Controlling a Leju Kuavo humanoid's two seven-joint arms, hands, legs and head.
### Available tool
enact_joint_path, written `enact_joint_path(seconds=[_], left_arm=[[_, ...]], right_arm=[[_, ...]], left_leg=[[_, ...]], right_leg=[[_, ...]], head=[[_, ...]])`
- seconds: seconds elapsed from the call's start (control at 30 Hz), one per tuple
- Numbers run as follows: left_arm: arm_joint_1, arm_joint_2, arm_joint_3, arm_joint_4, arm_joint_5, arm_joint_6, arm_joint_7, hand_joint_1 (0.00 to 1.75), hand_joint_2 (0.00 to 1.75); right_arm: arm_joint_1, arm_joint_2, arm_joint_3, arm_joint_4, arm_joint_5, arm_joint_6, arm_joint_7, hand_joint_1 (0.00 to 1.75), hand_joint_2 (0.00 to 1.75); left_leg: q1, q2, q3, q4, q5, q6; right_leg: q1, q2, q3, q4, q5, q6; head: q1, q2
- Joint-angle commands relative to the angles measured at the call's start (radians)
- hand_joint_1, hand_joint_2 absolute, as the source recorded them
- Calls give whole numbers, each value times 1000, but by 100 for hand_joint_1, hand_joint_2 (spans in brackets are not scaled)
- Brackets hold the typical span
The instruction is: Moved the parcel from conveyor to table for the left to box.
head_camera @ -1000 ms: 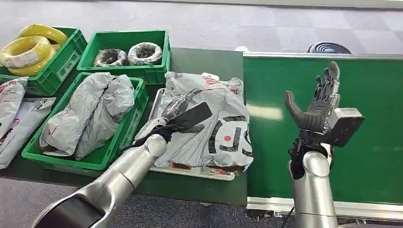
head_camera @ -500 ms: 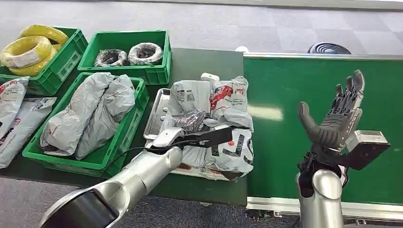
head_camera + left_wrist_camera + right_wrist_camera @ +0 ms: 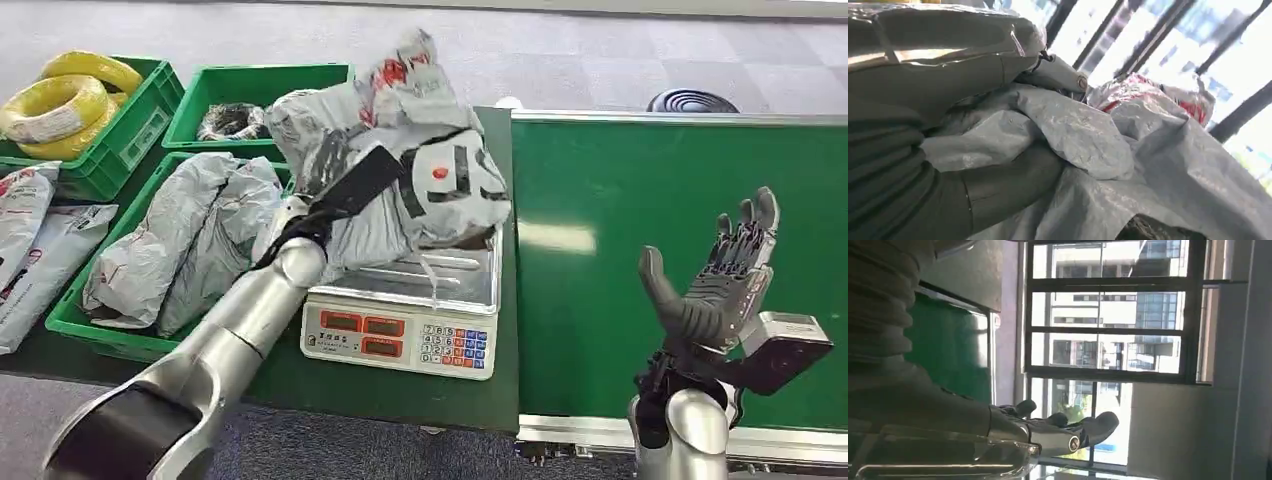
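Observation:
A grey plastic-wrapped parcel (image 3: 400, 160) with red and black print hangs in the air above the weighing scale (image 3: 405, 320), gripped by my left hand (image 3: 335, 195). In the left wrist view the hand (image 3: 973, 100) clutches bunched grey wrap of the parcel (image 3: 1083, 135). My right hand (image 3: 715, 285) is raised over the near part of the green conveyor (image 3: 620, 200), palm up, fingers spread, holding nothing. The right wrist view shows the same open hand (image 3: 1048, 432) against windows.
A green crate (image 3: 250, 290) holding grey parcels sits left of the scale. Behind it stand a crate (image 3: 330, 90) of dark wire coils and a crate (image 3: 140, 120) of yellow coils. More parcels (image 3: 35, 240) lie at the far left. The conveyor belt carries nothing.
My left hand has lifted the parcel off the scale's tray and up toward the left; the tray is now bare. My right hand has moved nearer to me and slightly rightward.

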Motion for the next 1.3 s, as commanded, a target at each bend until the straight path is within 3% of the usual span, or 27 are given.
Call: enact_joint_path(seconds=[0.03,0.1,0.47,0.57,0.6,0.7,0.77,0.83,1.0,1.17,1.2,1.23,1.3], left_arm=[[-47,140,168,-487,-82,74,39,175,175],[-46,169,186,-458,-334,185,105,175,175],[-39,158,209,-425,-394,210,102,175,175],[-30,212,286,-323,-547,85,306,175,175],[-76,310,188,-156,-453,95,408,175,175],[-150,344,355,284,-520,-63,435,175,175],[-139,366,377,451,-563,-187,485,175,175],[-101,356,385,487,-583,-288,502,175,175],[-40,331,397,475,-620,-363,538,175,175],[12,334,443,408,-637,-325,509,175,175],[21,333,458,384,-641,-302,499,68,175],[29,332,475,364,-651,-260,501,0,175],[49,323,528,310,-610,-185,436,0,175]], right_arm=[[63,43,-68,-9,-14,-4,-29,0,175],[80,62,-78,-18,-12,-12,-30,0,175],[77,66,-78,-19,-6,-12,-30,0,175],[60,88,-86,-19,9,1,-11,0,175],[44,91,-89,-11,28,4,15,0,175],[33,78,-87,28,26,5,23,0,175],[39,70,-92,40,27,-3,23,0,175],[53,70,-104,36,27,-10,24,0,175],[70,107,-133,-1,35,-8,35,0,175],[74,120,-142,-5,56,0,43,0,175],[74,119,-142,-4,58,0,44,0,175],[74,116,-141,-3,59,-1,45,0,175],[76,109,-140,-4,56,-2,46,0,175]], left_leg=[[0,3,-2,1,-1,0],[0,4,0,0,-1,0],[0,1,0,-1,0,0],[-1,3,2,-2,0,-1],[-1,4,2,-2,0,-1],[-2,5,4,-3,1,-1],[-1,10,8,-5,2,-2],[-1,8,9,-6,2,-1],[0,7,6,-3,1,0],[-1,10,5,-4,0,-1],[-1,10,5,-3,0,-1],[-1,10,6,-4,1,-1],[-2,9,6,-5,1,-2]], right_leg=[[0,3,-3,1,0,-1],[0,4,-1,0,0,-1],[0,0,0,0,0,0],[-1,2,1,-1,0,0],[-1,3,1,0,0,-1],[-1,4,2,0,1,-1],[-1,10,3,-1,2,-2],[-1,7,5,-2,2,-1],[0,5,3,0,0,0],[-1,8,2,0,0,-1],[-1,9,2,1,0,-1],[-1,9,2,-1,1,-1],[-1,8,2,-1,1,-1]], head=[[0,0],[1,0],[0,0],[1,0],[1,0],[0,0],[0,0],[1,0],[0,0],[1,0],[0,0],[1,0],[1,0]])
